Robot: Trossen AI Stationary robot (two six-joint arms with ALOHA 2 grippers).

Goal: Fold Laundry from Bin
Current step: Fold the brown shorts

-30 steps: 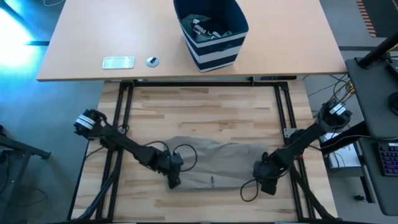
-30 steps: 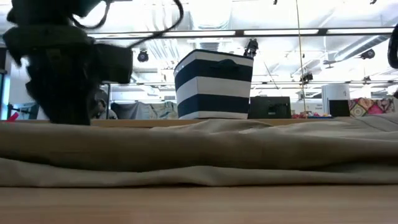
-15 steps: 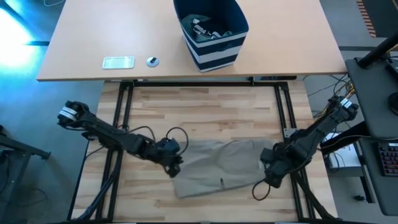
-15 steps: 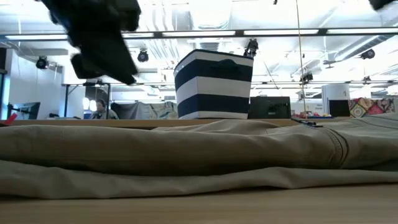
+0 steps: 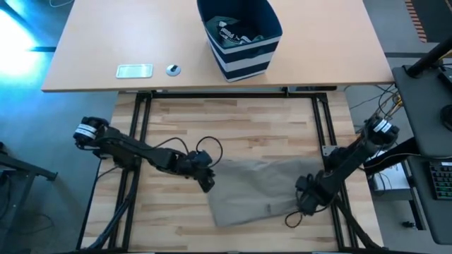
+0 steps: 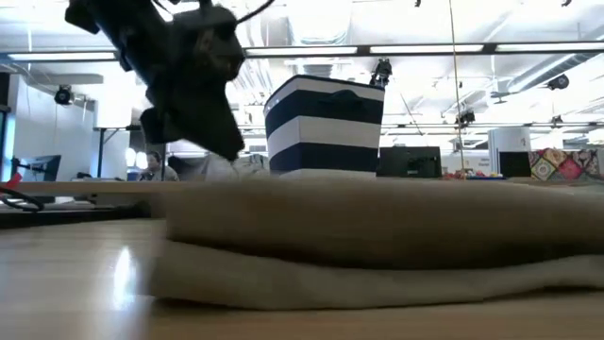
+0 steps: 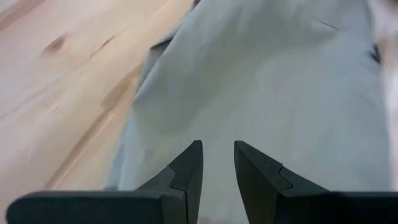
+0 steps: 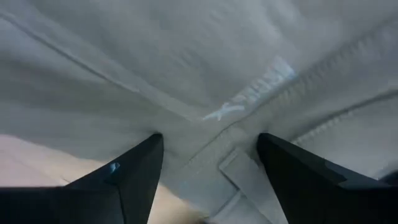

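A beige garment (image 5: 258,194) lies folded in layers on the wooden table, near its front edge; in the low view this garment (image 6: 377,236) shows as a thick stack. My left gripper (image 5: 207,185) hangs above its far left corner, clear of the cloth (image 6: 222,146), with a narrow empty gap between the fingers (image 7: 217,168). My right gripper (image 5: 307,204) points down at the garment's right edge, its fingers wide apart (image 8: 208,168) over a seam; whether they touch the cloth I cannot tell. The striped bin (image 5: 240,35) stands on the far desk with more laundry (image 5: 236,34) inside.
A small white flat device (image 5: 134,70) and a small round object (image 5: 173,69) lie on the far desk, left of the bin. Bare wood shows on the table's left part and far half. Loose cables loop beside both wrists.
My left gripper has risen off the cloth and gone toward the far edge and a little to the right. The whole garment has slid toward the right, about as wide as before. My right gripper lifted and came back down at the garment's right edge.
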